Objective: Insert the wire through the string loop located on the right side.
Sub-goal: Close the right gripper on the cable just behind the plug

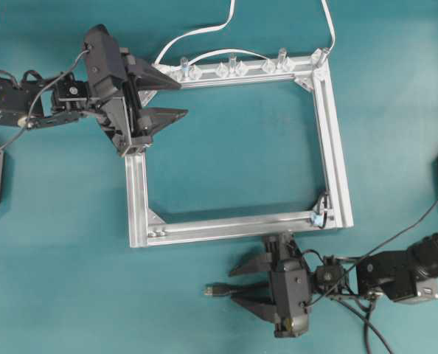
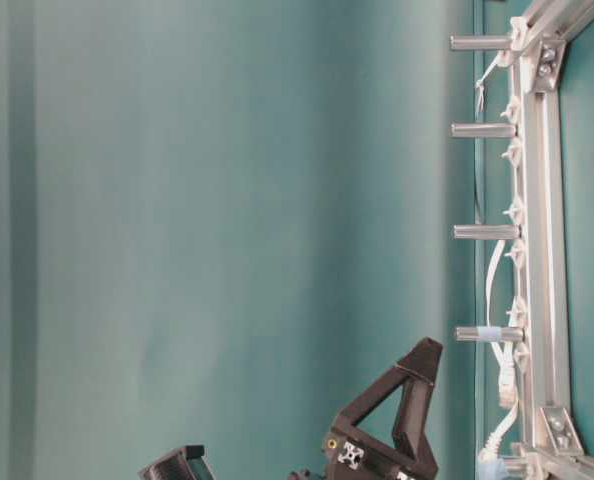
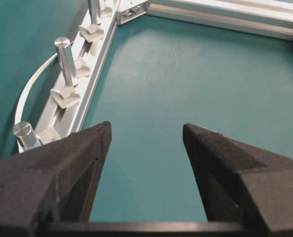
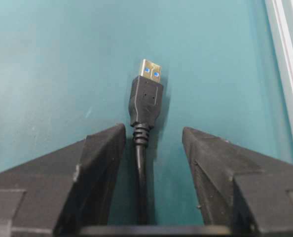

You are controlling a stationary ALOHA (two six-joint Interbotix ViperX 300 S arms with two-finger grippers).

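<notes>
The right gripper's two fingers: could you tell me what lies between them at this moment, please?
The wire lies between them in the right wrist view, its plug pointing away; the right gripper stands open around it.

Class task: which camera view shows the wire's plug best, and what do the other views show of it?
The right wrist view: the wire fills the centre, its metal-tipped plug sharp just beyond the open right tool. The overhead view shows the plug small. The table-level and left wrist views do not show it.

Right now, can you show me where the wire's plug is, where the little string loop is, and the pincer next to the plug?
wire (image 4: 146, 101), right wrist view, on the dark plug body.
string loop (image 1: 321, 209), overhead view, on the thin dark ring.
right pincer (image 4: 149, 140), right wrist view, midway between its open fingertips.
</notes>
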